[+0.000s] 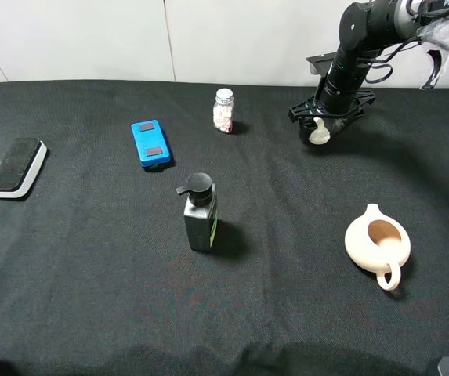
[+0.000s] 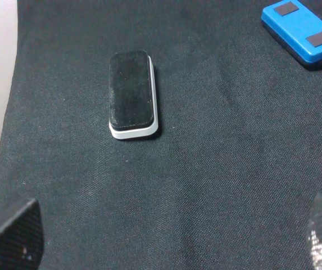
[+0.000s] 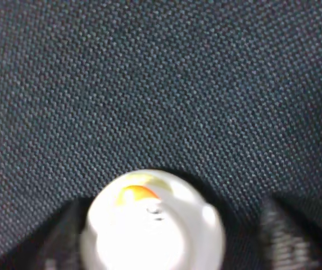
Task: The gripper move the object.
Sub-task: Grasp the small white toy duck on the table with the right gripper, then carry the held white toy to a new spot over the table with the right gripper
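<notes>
The object, a small cream-white lid (image 1: 319, 132) with a knob, sits between the fingers of my right gripper (image 1: 319, 130) at the back right of the black cloth. In the right wrist view the lid (image 3: 152, 222) is close and blurred. One dark finger (image 3: 65, 236) stands on one side of it and the other on the opposite side. The gripper is still closing on the lid, just above the cloth. My left gripper (image 2: 172, 236) is open and empty, with only the finger tips (image 2: 9, 236) showing. It is above the cloth near a black and white eraser (image 2: 131, 94).
A cream teapot (image 1: 378, 243) without its lid stands at the front right. A black pump bottle (image 1: 200, 213) stands mid-table, and a small pill bottle (image 1: 223, 110) at the back. A blue box (image 1: 150, 143) and the eraser (image 1: 17, 167) lie on the left.
</notes>
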`<action>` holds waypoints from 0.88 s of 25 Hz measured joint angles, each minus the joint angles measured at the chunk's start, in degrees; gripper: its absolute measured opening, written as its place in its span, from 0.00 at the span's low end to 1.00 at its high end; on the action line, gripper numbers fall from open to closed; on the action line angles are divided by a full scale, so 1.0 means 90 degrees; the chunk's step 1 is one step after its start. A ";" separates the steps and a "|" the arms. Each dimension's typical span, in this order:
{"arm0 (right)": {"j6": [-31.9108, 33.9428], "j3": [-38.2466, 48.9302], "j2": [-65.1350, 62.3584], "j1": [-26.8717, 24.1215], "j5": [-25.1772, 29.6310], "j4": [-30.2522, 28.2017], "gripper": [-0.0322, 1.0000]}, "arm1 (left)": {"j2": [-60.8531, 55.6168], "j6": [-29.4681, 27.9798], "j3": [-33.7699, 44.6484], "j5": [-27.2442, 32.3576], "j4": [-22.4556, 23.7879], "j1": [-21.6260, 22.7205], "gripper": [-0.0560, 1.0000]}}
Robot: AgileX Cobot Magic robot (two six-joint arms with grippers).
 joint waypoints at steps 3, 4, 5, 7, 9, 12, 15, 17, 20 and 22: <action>0.0000 0.0000 0.0000 0.0000 0.0000 0.0000 0.37 | 0.0000 0.0000 0.0000 0.0000 0.0000 0.0000 0.99; 0.0000 0.0000 0.0000 0.0000 0.0000 0.0000 0.38 | 0.0000 0.0000 0.0000 0.0000 0.0000 0.0000 0.99; 0.0000 0.0000 0.0000 0.0000 0.0000 0.0000 0.38 | 0.0000 0.0000 0.0000 0.0000 0.0000 0.0000 0.99; 0.0000 0.0000 0.0000 0.0000 0.0000 0.0000 0.38 | 0.0000 0.0000 0.0000 0.0000 0.0000 0.0000 0.99; 0.0000 0.0000 0.0000 0.0000 0.0000 -0.0006 0.38 | 0.0000 0.0000 0.0000 0.0000 0.0000 0.0000 0.99; 0.0000 0.0000 0.0000 0.0000 0.0000 -0.0006 0.38 | 0.0000 0.0000 0.0000 0.0000 0.0000 0.0000 0.99; 0.0000 0.0000 0.0000 0.0000 0.0017 -0.0011 0.37 | 0.0000 0.0000 0.0000 0.0000 0.0000 0.0000 0.99; 0.0000 -0.0069 0.0000 0.0000 0.0154 -0.0017 0.37 | 0.0000 0.0000 0.0000 0.0000 0.0000 0.0000 0.99; 0.0000 -0.0250 -0.0014 0.0000 0.0429 -0.0017 0.37 | 0.0000 0.0000 0.0000 0.0000 0.0000 0.0000 0.99; 0.0000 -0.0377 -0.0014 0.0000 0.0600 -0.0017 0.37 | 0.0000 0.0000 0.0000 0.0000 0.0000 0.0000 0.99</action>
